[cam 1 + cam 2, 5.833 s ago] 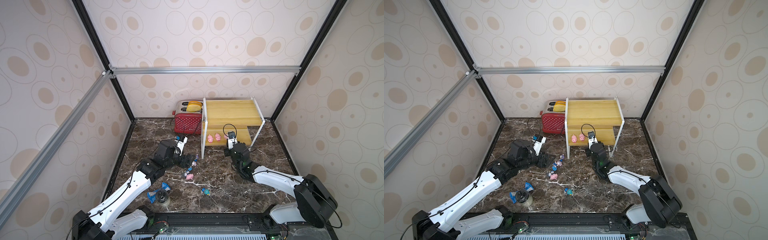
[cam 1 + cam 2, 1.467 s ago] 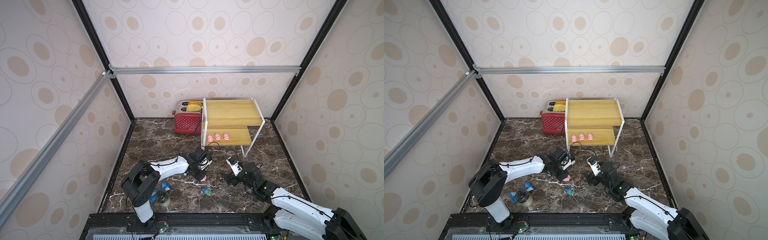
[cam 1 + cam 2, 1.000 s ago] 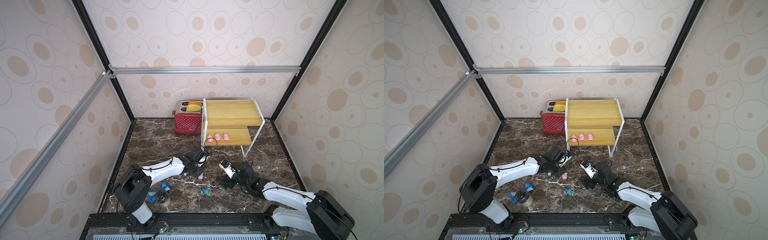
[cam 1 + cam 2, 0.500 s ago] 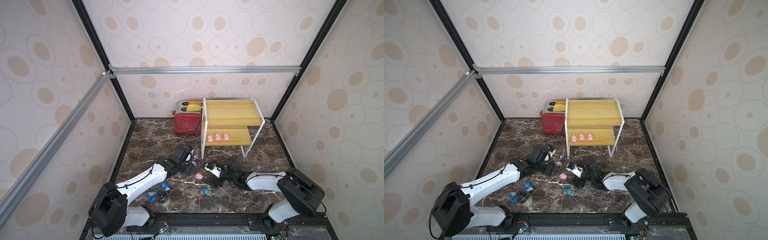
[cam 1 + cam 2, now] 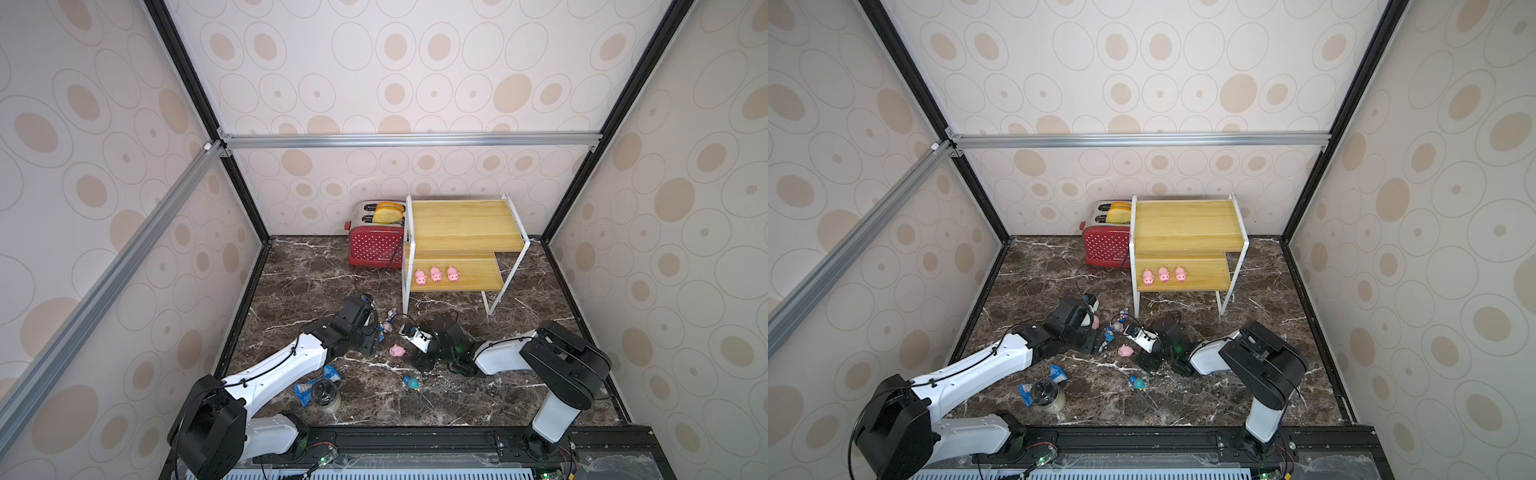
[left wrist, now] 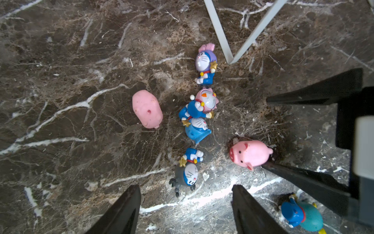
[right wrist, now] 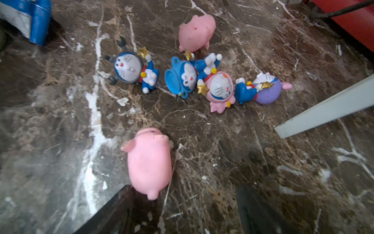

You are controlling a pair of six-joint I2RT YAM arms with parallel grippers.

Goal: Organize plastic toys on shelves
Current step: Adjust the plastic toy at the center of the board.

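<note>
The left fingers stand wide apart and hold nothing; their tips are near a grey-hat figurine lying on the bench. Beyond it three more figurines lie in a loose row, with one pig beside them. A second pig lies between the right fingers, close to one; they are open and grip nothing. A fifth figurine lies apart. Three pigs stand on the lower board of the shelf.
</note>
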